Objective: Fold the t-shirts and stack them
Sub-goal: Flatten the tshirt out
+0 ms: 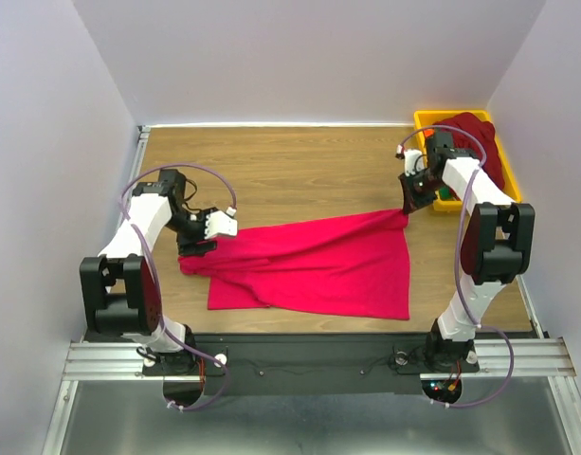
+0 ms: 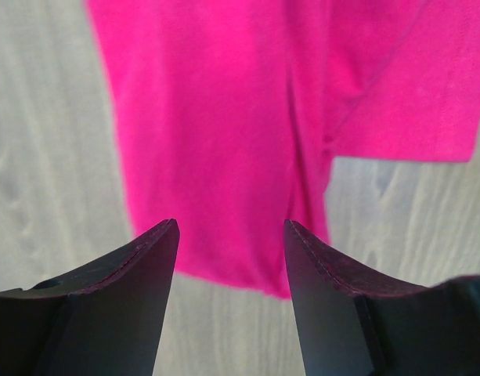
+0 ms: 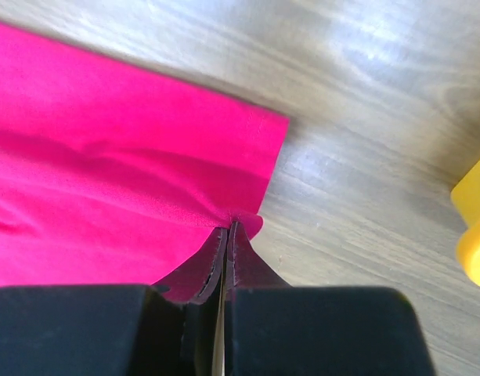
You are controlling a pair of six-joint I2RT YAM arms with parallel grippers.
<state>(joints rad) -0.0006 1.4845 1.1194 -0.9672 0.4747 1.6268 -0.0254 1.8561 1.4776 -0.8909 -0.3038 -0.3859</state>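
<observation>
Crimson-pink t-shirt (image 1: 309,265) is lying spread across the middle of the wooden table (image 1: 299,171), its far right corner being pinched between the closed fingers of the right gripper (image 3: 228,227). The left gripper (image 2: 232,227) is hanging over the shirt's left end with fingers spread apart, clasping nothing, while a dark maroon t-shirt (image 1: 480,142) is sitting bunched in the yellow tray (image 1: 428,118) at the far right.

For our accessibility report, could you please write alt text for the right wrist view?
The right tool, jaws shut, pinches the edge of a crimson-pink t-shirt near its corner. The shirt spreads left over a wooden table, and part of a yellow tray shows at the right edge.
</observation>
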